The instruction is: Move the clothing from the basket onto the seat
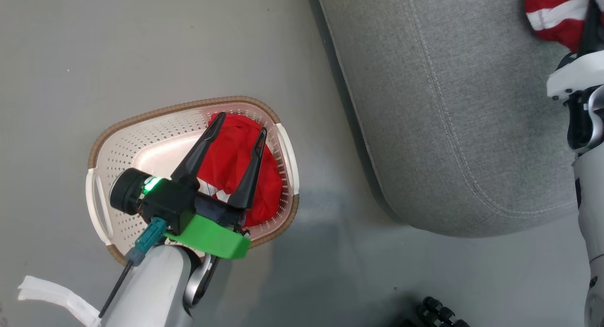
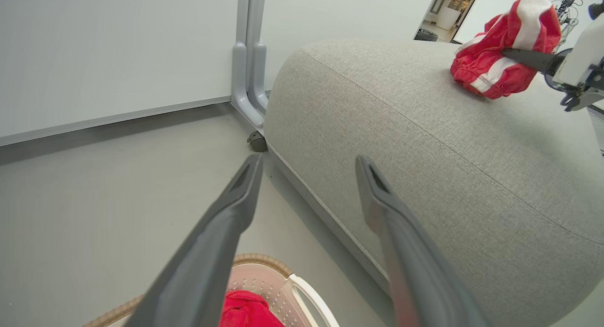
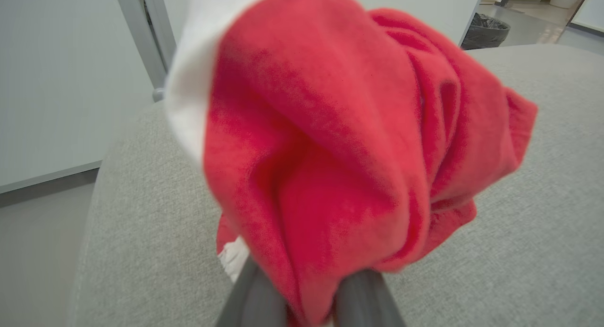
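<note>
Setting: lab or office-type test space, not a home. Evidence: bare smooth grey floor (image 1: 141,44); plain white partition panels (image 2: 118,48); grey metal post (image 2: 239,72) on a dark castor (image 2: 257,142); black-lined waste bin (image 3: 486,30) by an open doorway; one grey upholstered seat (image 1: 448,105).

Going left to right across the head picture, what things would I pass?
basket → clothing in its right side → seat → other clothing in the top right corner
</note>
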Available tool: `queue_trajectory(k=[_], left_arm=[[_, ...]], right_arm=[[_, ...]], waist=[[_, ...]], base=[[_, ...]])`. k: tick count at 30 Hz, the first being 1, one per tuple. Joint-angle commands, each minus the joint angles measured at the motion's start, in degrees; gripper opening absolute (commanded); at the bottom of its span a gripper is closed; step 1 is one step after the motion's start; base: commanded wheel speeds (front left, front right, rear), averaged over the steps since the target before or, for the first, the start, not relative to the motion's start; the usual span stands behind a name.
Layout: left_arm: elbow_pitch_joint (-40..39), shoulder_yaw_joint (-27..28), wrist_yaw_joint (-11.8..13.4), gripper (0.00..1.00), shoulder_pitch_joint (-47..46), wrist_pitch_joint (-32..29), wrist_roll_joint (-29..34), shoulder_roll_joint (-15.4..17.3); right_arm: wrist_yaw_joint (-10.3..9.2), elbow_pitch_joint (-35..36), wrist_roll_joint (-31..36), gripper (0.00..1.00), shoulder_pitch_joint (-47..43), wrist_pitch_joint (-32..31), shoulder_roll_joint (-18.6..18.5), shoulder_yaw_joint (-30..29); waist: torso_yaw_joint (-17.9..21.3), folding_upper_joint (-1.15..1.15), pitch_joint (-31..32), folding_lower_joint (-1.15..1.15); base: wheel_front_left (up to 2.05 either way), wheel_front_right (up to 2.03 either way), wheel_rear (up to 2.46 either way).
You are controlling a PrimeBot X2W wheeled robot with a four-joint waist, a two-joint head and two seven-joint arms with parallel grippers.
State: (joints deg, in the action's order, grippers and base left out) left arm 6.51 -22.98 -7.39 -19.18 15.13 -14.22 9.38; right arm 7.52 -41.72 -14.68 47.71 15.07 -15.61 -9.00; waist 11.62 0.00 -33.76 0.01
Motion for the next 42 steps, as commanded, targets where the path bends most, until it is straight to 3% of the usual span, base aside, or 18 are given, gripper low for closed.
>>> queue_trajectory(k=[1,8,9,10,11,21,32,42], left_arm=[[0.2,-0.1,-0.1,1.0,-1.2,0.0,0.0,0.2],[0.6,-0.2,-0.1,1.0,-1.6,0.0,-0.4,-0.5],[0.7,-0.2,-0.1,1.0,-1.5,0.0,-0.4,-0.5],[0.8,-0.2,-0.1,1.0,-1.4,0.0,-0.5,-0.6],[0.9,-0.1,-0.1,1.0,-1.1,0.0,-0.6,-0.8],[1.9,1.5,-0.1,1.0,2.7,0.0,-1.5,-3.3],[1.8,6.1,-0.1,1.0,9.8,0.0,-1.8,-6.0],[0.1,10.7,-0.1,1.0,15.0,0.0,-2.8,-6.4]], right_arm=[[-0.06,-2.0,-0.8,0.0,0.9,0.2,-0.6,1.3],[-0.06,-7.7,-4.9,0.0,1.2,0.1,-1.5,5.6],[-0.06,-7.5,-5.3,0.3,1.2,0.1,-1.9,5.7],[-0.06,-7.0,-5.4,0.46,1.0,0.1,-2.3,5.9],[-0.06,-6.2,-5.8,1.0,0.4,0.1,-2.3,6.0],[-0.06,-2.7,-7.8,1.0,-6.1,0.1,-4.6,10.0],[-0.05,6.3,-11.1,1.0,-16.6,0.1,-6.8,16.1],[-0.05,21.9,-10.5,1.0,-26.8,0.1,-3.5,17.1]], waist=[[-0.7,0.0,-0.8,-0.01],[-0.5,0.0,0.2,-0.01],[-0.5,0.0,0.6,-0.01],[-0.4,0.0,1.1,-0.01],[-0.3,0.0,1.8,-0.01],[0.1,0.0,11.6,-0.01],[-1.0,0.0,23.9,-0.01],[-4.3,0.0,30.2,-0.01]], base=[[0.0,0.0,0.0],[0.0,0.0,0.0],[0.0,0.0,0.0],[0.0,0.0,0.0],[0.0,0.0,0.0],[0.0,0.0,0.0],[0.0,0.0,0.0],[0.0,0.0,0.0]])
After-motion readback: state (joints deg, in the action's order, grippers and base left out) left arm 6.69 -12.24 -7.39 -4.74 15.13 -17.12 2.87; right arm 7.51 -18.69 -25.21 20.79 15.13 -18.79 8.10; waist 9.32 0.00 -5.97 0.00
